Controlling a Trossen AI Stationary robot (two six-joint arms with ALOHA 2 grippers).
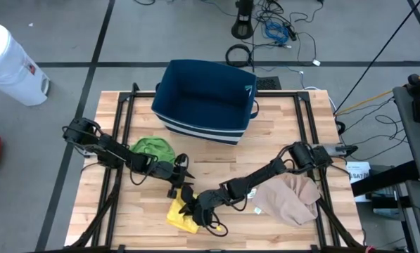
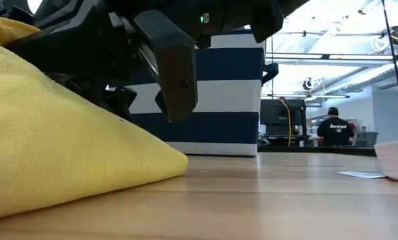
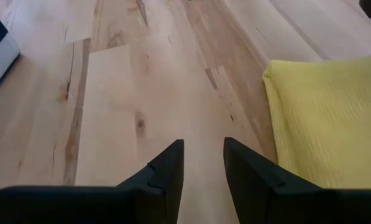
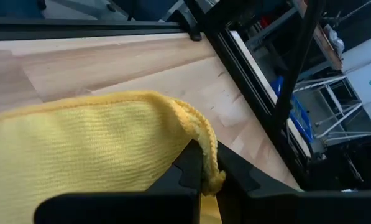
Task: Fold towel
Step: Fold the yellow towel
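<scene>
Yellow towel fills the near side of the low view, draped as a slope down to the bench, with dark arm parts hanging just above it. In the right wrist view the right gripper is seen pinching a hemmed edge of the towel, its fingers pressed together on a thin lip of cloth. The left gripper is shown partly spread and holding nothing, hovering over bare wood with the towel's edge just beside it. From above, the towel is placed at the near middle of the bench, with both grippers meeting over it. The main risk is judged to be the hem slipping out, since so little cloth is caught (only the rolled edge, it seems); a quick lift or a drag against the wood could pull it free and let the fold collapse. A second risk is that the left gripper, if closed where it is now, would be shut on nothing. A green cloth, a beige cloth and a blue bin are shown from above; the grip on the hem itself is shown only by the right wrist camera.
</scene>
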